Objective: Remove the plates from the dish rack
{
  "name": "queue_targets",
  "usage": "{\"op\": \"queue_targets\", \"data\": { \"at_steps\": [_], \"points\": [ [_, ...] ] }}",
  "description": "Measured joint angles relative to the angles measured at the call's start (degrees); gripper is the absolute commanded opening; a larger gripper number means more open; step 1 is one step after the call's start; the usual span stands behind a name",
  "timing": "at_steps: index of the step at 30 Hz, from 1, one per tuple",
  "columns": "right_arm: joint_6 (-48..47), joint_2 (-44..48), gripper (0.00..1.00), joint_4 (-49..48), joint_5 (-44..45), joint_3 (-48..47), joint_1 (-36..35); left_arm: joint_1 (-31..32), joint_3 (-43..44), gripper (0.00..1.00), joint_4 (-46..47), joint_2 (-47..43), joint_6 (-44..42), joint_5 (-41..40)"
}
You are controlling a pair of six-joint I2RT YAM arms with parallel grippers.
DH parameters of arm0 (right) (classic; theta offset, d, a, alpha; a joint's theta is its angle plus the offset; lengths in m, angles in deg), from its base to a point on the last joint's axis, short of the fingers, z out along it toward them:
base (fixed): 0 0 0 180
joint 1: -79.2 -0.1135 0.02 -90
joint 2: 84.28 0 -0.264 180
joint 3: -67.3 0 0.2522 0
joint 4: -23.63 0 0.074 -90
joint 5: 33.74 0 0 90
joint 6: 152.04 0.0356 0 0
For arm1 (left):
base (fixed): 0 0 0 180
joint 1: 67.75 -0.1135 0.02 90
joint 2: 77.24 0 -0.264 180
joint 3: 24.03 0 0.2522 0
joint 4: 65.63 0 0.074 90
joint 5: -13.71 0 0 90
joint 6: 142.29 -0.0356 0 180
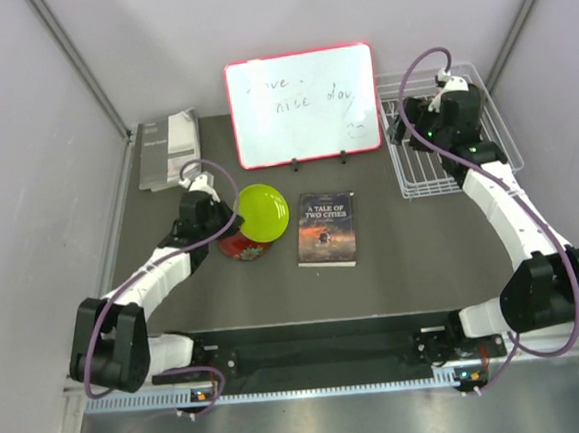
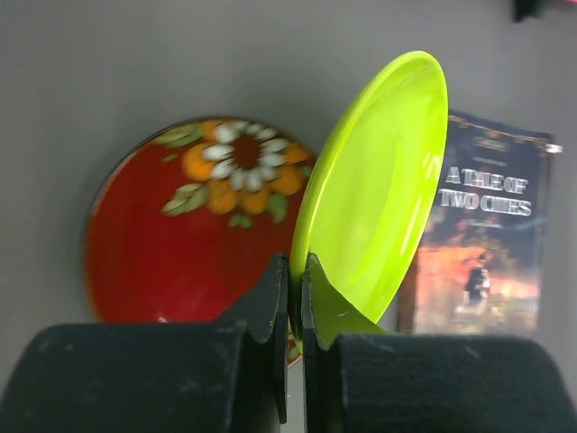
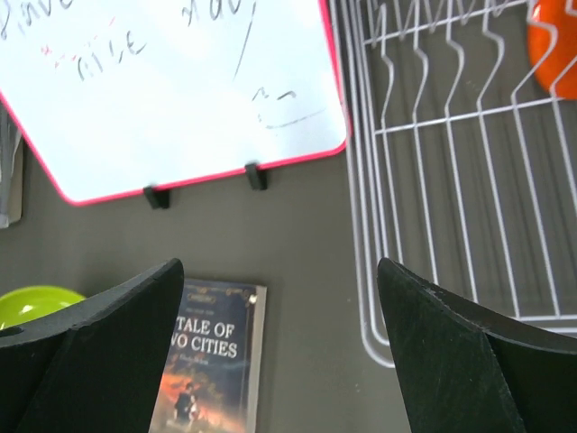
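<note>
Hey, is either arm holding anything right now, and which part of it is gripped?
The left jaws are shut on the lime green plate, pinching its rim. The right jaws stand open with nothing between them.

The left tool holds lime plate over red plate.

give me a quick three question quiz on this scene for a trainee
1. True or false: the left claw is shut on the lime green plate.
2. Which plate lies flat on the table beside the held one? A) a teal blue one B) the dark red patterned plate C) a white one
3. Fill in: the orange plate sits in the ___, while the right claw stands open.
Key: 1 true; 2 B; 3 dish rack.
</note>
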Motion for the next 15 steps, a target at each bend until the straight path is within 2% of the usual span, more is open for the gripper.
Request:
{"op": "queue_targets", "data": {
  "at_steps": [9,15],
  "points": [
    [-1.55,-2.78,0.89,0.31,-0.24,-1.49,3.26,-5.35,-2.01,0.00,-3.34,-3.21,0.13,-2.82],
    [-2.56,-5.97,0.89,1.18,-0.44,-3.87,5.81,-6.21,-3.61,0.00,-3.50,-3.69,0.46,-2.93]
  ]
}}
